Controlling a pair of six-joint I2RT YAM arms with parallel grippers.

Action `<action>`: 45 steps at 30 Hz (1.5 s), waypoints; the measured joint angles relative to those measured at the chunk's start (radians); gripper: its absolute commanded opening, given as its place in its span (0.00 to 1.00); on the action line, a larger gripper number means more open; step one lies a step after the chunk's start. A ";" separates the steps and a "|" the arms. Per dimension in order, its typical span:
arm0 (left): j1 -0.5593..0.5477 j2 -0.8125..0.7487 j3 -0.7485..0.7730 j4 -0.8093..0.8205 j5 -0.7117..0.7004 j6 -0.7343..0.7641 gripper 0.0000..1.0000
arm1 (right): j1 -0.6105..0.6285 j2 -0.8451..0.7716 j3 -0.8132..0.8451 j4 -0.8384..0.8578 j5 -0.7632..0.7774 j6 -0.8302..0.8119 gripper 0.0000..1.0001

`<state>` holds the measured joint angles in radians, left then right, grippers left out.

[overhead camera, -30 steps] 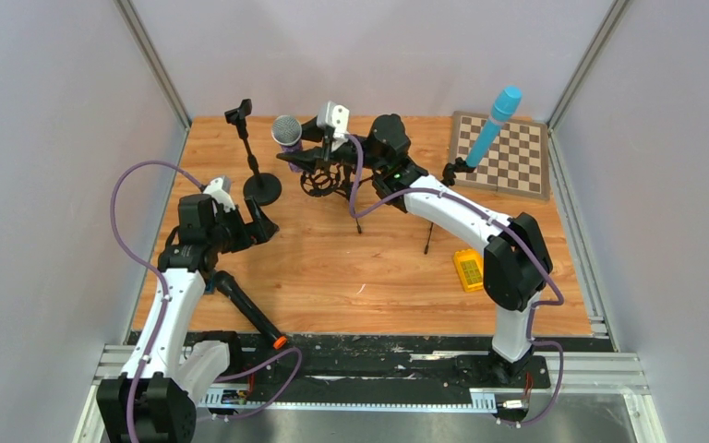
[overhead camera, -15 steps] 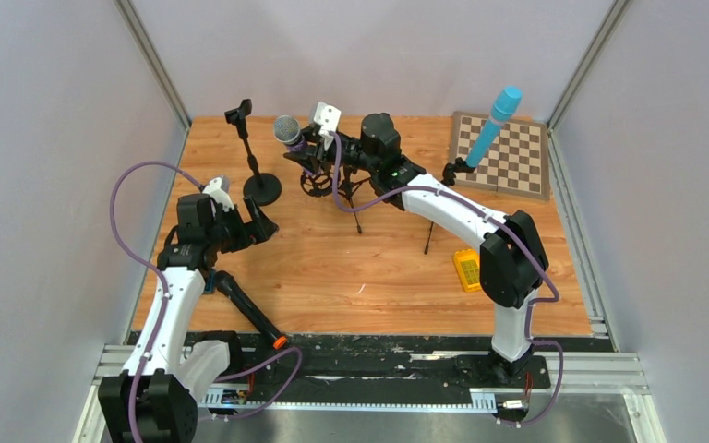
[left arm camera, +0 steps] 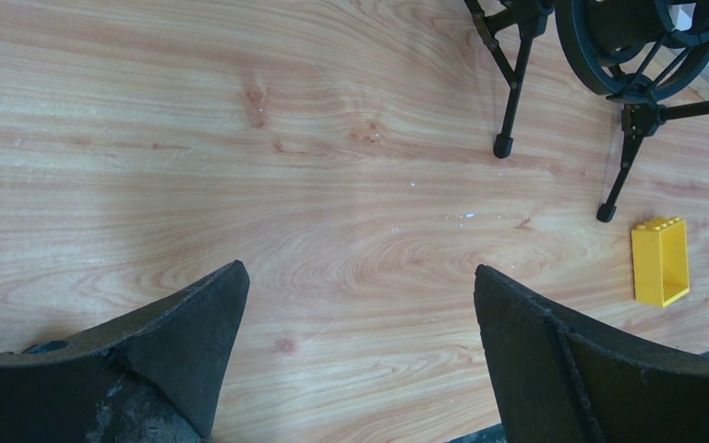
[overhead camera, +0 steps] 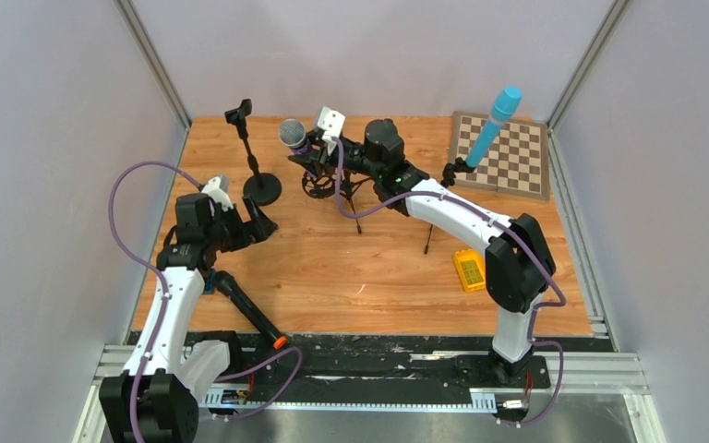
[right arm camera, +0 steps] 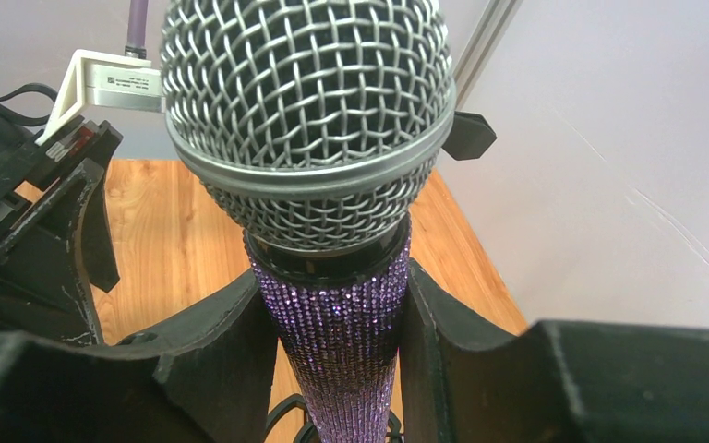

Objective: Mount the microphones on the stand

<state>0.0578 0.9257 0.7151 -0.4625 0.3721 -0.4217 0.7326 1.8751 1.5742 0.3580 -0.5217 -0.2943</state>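
Right fingers (right arm camera: 222, 355) stayed clamped on the glittery purple microphone (right arm camera: 337, 360), which had shifted slightly; left fingers (left arm camera: 180, 337) hung wide apart, unmoved; the white label (right arm camera: 120, 88) above-left stayed unreadable.

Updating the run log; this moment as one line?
right gripper: shut on purple microphone | left gripper: open, empty | blue microphone: in stand | black microphone: on table

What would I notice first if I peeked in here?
The sparkly purple microphone, pinched in the right gripper at the back middle. Next, the light-blue microphone pointing up on its stand by the chessboard, far right. A black microphone with an orange ring lies at the near left.
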 measured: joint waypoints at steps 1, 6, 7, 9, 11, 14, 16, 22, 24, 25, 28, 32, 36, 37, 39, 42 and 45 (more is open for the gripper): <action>0.001 0.000 0.000 0.003 0.002 0.000 1.00 | 0.000 -0.006 -0.006 0.000 0.001 0.000 0.00; 0.003 0.000 0.000 0.004 0.009 0.000 1.00 | 0.000 -0.032 -0.032 -0.002 0.002 0.000 0.00; 0.003 0.000 0.000 0.004 0.011 -0.001 1.00 | 0.000 -0.035 -0.037 -0.002 0.002 0.000 0.00; 0.004 0.000 0.000 0.004 0.012 -0.001 1.00 | 0.000 -0.042 -0.044 -0.002 0.002 0.000 0.00; 0.004 0.000 0.000 0.005 0.012 -0.001 1.00 | 0.000 -0.052 -0.056 -0.002 0.002 0.000 0.00; 0.004 0.000 0.000 0.010 0.013 -0.001 1.00 | 0.000 -0.071 -0.077 -0.002 0.002 0.000 0.00; 0.005 0.000 0.000 0.010 0.013 -0.001 1.00 | 0.000 -0.083 -0.089 -0.002 0.002 0.000 0.00; 0.008 0.003 0.000 0.011 0.015 -0.003 1.00 | 0.000 -0.110 -0.125 0.000 0.009 0.000 0.00; 0.008 0.003 0.000 0.011 0.016 -0.003 1.00 | 0.000 -0.122 -0.138 0.001 0.012 0.000 0.00; 0.008 0.003 0.000 0.011 0.016 -0.003 1.00 | 0.000 -0.126 -0.140 -0.001 0.013 0.000 0.00; 0.008 0.003 0.000 0.011 0.019 -0.003 1.00 | 0.000 -0.132 -0.141 -0.002 0.016 -0.001 0.00; 0.009 0.005 0.000 0.011 0.020 -0.003 1.00 | 0.000 -0.132 -0.141 -0.007 0.016 -0.001 0.00; 0.009 0.006 0.000 0.011 0.020 -0.003 1.00 | 0.000 -0.135 -0.156 -0.005 0.020 0.000 0.00; 0.009 0.006 0.000 0.011 0.020 -0.003 1.00 | 0.000 -0.136 -0.164 0.000 0.020 -0.001 0.00; 0.009 0.006 0.000 0.011 0.020 -0.003 1.00 | 0.000 -0.141 -0.180 0.016 0.020 0.000 0.00; 0.009 0.006 0.000 0.011 0.020 -0.003 1.00 | 0.000 -0.150 -0.204 0.044 0.018 0.001 0.00; 0.009 0.009 0.000 0.011 0.023 -0.003 1.00 | 0.000 -0.151 -0.227 0.082 0.009 0.005 0.00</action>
<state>0.0669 0.9348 0.7151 -0.4519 0.3946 -0.4252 0.7326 1.7241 1.3472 0.4400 -0.5129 -0.2897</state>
